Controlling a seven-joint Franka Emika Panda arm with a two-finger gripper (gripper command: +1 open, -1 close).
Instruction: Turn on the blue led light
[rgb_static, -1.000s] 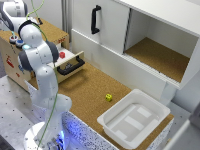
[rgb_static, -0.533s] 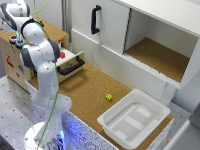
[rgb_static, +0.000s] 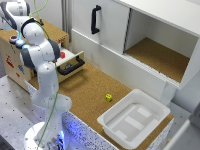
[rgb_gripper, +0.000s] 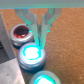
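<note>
In the wrist view the blue led light (rgb_gripper: 30, 54) sits in the middle of a row of round buttons and glows bright cyan-blue inside its pale rim. My gripper (rgb_gripper: 39, 42) hangs right over its edge, with the fingers drawn together and nothing between them. I cannot tell if the tips touch it. A dark red button (rgb_gripper: 20, 33) lies beside it, and a greenish lit button (rgb_gripper: 45, 79) on the other side. In the exterior view my hand is over the wooden box (rgb_static: 11, 59) at the exterior view's left, where a cyan glow (rgb_static: 19, 38) shows; the fingertips are hidden by the arm.
An open drawer with a black handle (rgb_static: 70, 66) holds a small red cube (rgb_static: 62, 54). A yellow cube (rgb_static: 108, 97) lies on the cork tabletop. A white tray (rgb_static: 119, 134) stands at the front right. A white cabinet with a black door handle (rgb_static: 95, 19) is behind.
The arm has barely moved over the wooden box. No other object has shifted.
</note>
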